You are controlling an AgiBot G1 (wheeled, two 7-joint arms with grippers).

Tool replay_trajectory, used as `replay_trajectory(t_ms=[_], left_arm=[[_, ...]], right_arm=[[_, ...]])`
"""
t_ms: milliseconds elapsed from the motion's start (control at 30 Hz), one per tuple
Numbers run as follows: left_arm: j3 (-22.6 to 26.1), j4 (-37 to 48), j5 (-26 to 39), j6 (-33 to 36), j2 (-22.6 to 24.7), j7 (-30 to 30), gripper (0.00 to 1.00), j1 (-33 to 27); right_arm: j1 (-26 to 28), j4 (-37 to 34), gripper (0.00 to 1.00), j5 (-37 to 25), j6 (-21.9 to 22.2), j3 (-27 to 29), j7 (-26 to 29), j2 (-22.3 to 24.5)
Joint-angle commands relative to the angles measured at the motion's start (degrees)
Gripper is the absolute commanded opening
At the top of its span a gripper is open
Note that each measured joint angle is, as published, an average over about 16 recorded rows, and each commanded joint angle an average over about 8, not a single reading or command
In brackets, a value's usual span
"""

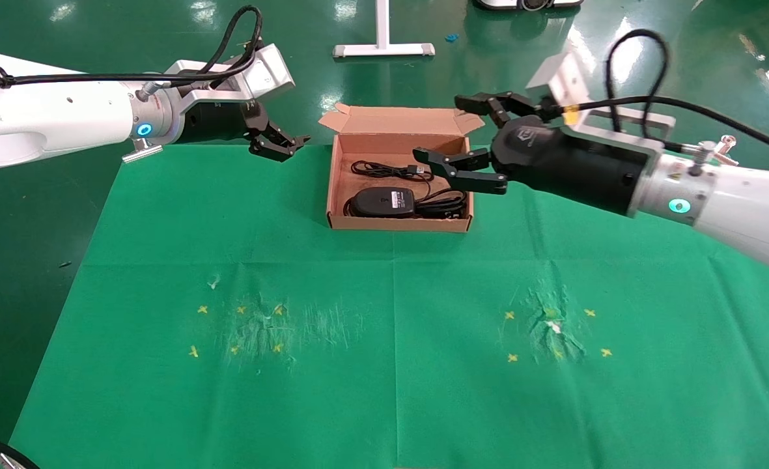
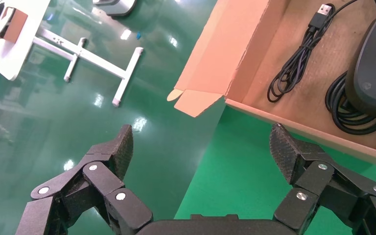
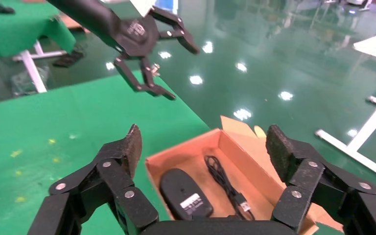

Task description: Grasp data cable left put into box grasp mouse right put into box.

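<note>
I am holding my right gripper (image 1: 465, 133) above the right end of the box (image 1: 334, 189), its two fingers spread wide and gripping nothing. My left gripper (image 1: 279, 144) is hanging over the far edge of the green cloth (image 1: 384, 365), just left of the box and apart from it; its two fingers are also spread, with nothing between them.

One box is sitting on the cloth near its far edge, open, its lid flap standing up along the far long side. Inside it one mouse (image 1: 382, 202) is lying flat side up, white label showing, toward the near wall. Two bundles of black cable are lying in there with it. The thin cord (image 1: 391, 171) with the flat USB plug is resting along the far part of the box floor. The data cable (image 1: 445, 204), the thicker coil, is lying beside the mouse and partly under it, toward the box's right end.

On the bare cloth in front of me I am counting two worn patches, one on each side, each ringed by small yellow crosses (image 1: 202, 309). Beyond the cloth one white stand (image 1: 383, 45) is resting on the shiny green floor.
</note>
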Motion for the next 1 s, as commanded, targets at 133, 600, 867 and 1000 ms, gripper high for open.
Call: replay_trajectory(t_ms=[133, 600, 867, 1000], left_arm=[[0.0, 0.0, 0.0, 0.0, 0.0, 0.0, 1.00, 0.0], [-7.0, -6.8, -5.4, 6.6, -4.6, -1.8, 1.00, 6.4], [-13.3, -12.8, -10.2, 12.6, -8.8, -3.4, 1.00, 12.2], [-16.5, -16.0, -12.7, 15.7, -10.9, -4.3, 1.00, 15.1]], right_arm=[[-2.6, 5.1, 1.00, 2.6, -2.0, 0.7, 2.5, 3.0], [-10.1, 19.3, 1.00, 9.9, -7.6, 2.6, 9.6, 11.5], [-14.2, 27.4, 1.00, 14.0, -10.8, 3.6, 13.6, 16.3], [-16.4, 31.5, 1.00, 16.1, -12.4, 4.2, 15.6, 18.7]])
